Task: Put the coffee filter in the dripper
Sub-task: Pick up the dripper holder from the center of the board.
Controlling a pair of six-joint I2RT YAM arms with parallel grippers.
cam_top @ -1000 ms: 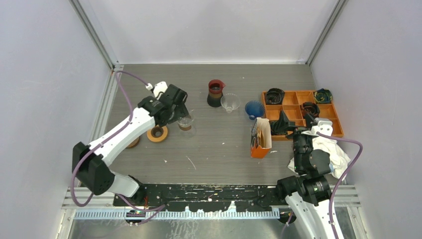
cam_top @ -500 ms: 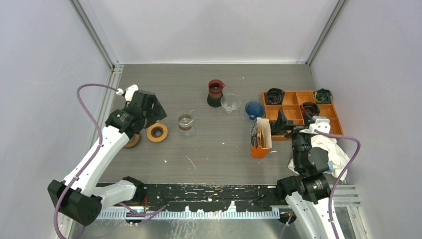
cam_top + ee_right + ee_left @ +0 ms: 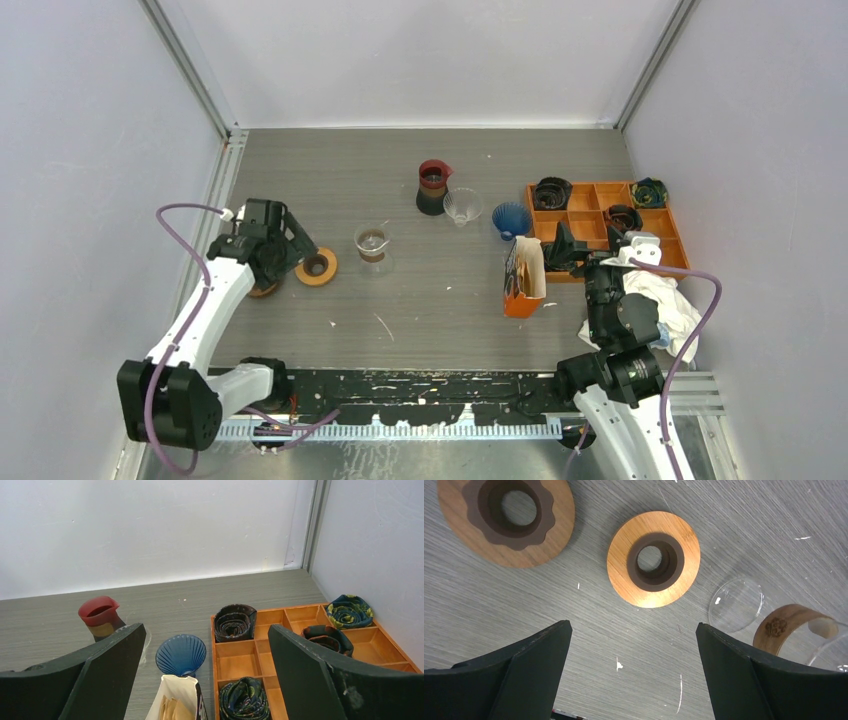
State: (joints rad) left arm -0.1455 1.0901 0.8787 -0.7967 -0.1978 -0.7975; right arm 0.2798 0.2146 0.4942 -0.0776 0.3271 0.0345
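Note:
The coffee filters are brown paper cones standing in an open white and orange bag at mid-right of the table. A blue ribbed dripper stands just behind the bag; the right wrist view shows it empty. A clear dripper stands to its left. My right gripper is open and empty, just right of the bag, and frames bag and blue dripper in its own view. My left gripper is open and empty at the far left, above two wooden rings.
An orange tray with rolled ties stands at the right, a white cloth in front of it. A red-topped carafe stands at the back centre. A glass beaker with a wooden collar stands right of the rings.
My left arm has pulled back leftward and toward the near edge, away from the glass beaker, and now hangs over the wooden rings. The right arm has barely moved.

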